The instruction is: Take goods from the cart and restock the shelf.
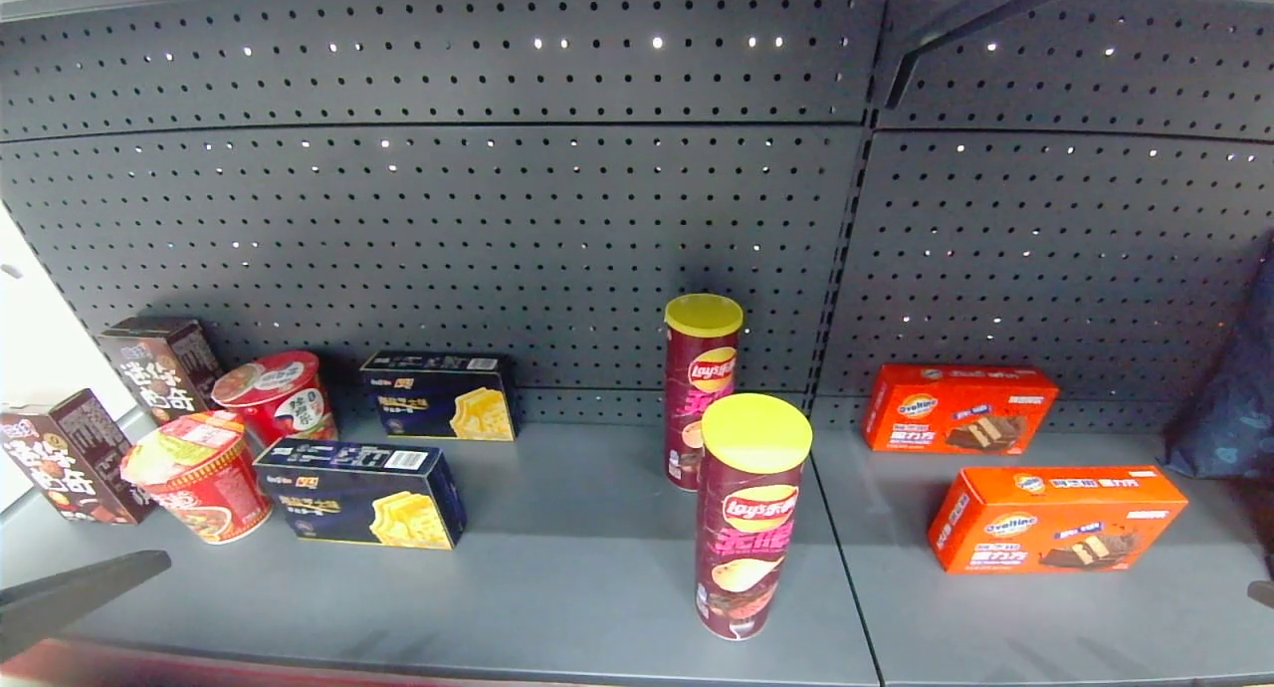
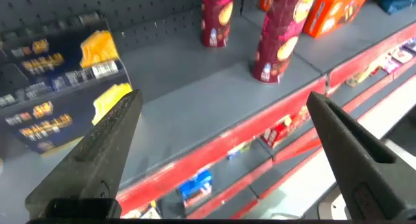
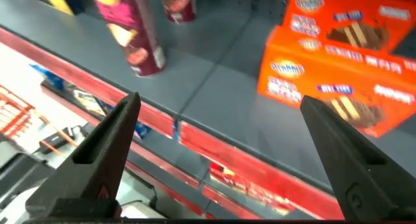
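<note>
The grey shelf (image 1: 577,568) holds goods in rows. Two maroon chip cans with yellow lids stand mid-shelf, one in front (image 1: 751,513) and one behind (image 1: 703,388). Right of them lie two orange boxes (image 1: 1055,518) (image 1: 957,408). To the left are two navy boxes (image 1: 363,493) (image 1: 438,395), two red cup noodles (image 1: 199,473) (image 1: 277,396) and two brown boxes (image 1: 65,455) (image 1: 164,363). My left gripper (image 2: 224,97) hangs open and empty before the shelf edge near the navy boxes (image 2: 58,94). My right gripper (image 3: 221,100) is open and empty in front of the orange boxes (image 3: 338,87).
A perforated dark back panel (image 1: 448,219) closes the shelf behind. A red edge strip (image 2: 214,146) fronts it, with a lower shelf of small goods (image 3: 234,178) beneath. A dark blue bag (image 1: 1234,398) sits at the far right. Bare shelf lies between the navy boxes and the cans.
</note>
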You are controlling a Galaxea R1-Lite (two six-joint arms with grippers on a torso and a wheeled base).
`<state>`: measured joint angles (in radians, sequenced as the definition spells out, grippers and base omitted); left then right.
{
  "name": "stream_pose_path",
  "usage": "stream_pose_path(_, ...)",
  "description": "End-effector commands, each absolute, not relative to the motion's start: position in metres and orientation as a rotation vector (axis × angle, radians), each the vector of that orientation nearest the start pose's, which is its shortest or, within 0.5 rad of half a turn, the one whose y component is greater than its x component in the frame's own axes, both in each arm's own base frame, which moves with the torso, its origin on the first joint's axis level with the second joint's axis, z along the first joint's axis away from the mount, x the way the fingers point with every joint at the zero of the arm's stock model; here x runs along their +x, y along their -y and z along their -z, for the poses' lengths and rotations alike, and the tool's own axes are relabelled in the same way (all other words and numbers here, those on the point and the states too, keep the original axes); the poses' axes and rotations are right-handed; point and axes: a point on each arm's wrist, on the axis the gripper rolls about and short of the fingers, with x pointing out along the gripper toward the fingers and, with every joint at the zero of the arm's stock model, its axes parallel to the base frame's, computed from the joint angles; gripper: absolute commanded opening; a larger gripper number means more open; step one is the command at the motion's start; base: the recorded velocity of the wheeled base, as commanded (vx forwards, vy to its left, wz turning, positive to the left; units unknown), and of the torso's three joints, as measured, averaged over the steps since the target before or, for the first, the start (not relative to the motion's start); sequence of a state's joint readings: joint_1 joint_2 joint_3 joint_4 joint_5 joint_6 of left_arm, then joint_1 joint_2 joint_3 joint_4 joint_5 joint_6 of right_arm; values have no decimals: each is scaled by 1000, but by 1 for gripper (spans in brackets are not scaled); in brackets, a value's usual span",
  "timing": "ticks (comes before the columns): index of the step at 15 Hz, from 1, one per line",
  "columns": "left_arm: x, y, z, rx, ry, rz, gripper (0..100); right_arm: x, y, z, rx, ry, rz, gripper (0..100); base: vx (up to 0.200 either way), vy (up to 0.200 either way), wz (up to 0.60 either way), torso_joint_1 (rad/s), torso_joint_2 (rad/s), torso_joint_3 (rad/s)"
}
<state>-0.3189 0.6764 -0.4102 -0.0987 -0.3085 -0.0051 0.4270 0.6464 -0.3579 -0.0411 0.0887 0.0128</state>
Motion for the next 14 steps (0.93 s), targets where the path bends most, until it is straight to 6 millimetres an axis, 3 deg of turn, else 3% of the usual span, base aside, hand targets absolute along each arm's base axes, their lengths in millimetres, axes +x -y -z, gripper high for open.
stream_pose_path(1,67,29,-205,29,-209,627,100,63,-33,-185,-40,-292,-540,100,0,0,0,0,0,0)
stream_pose_path(4,83,38,-219,65,-213,684,100,95,-59,-186,-51,-295,-618,100,0,0,0,0,0,0)
stream_pose_path(7,97,44,-217,68,-256,670,100,115,-81,-179,-80,-347,-675,100,0,0,0,0,0,0)
stream_pose_path(11,100,45,-212,70,-285,639,100,149,-103,-173,-136,-383,-572,100,0,0,0,0,0,0)
stream_pose_path(14,122,52,-206,79,-349,607,100,168,-117,-166,-168,-433,-517,100,0,0,0,0,0,0)
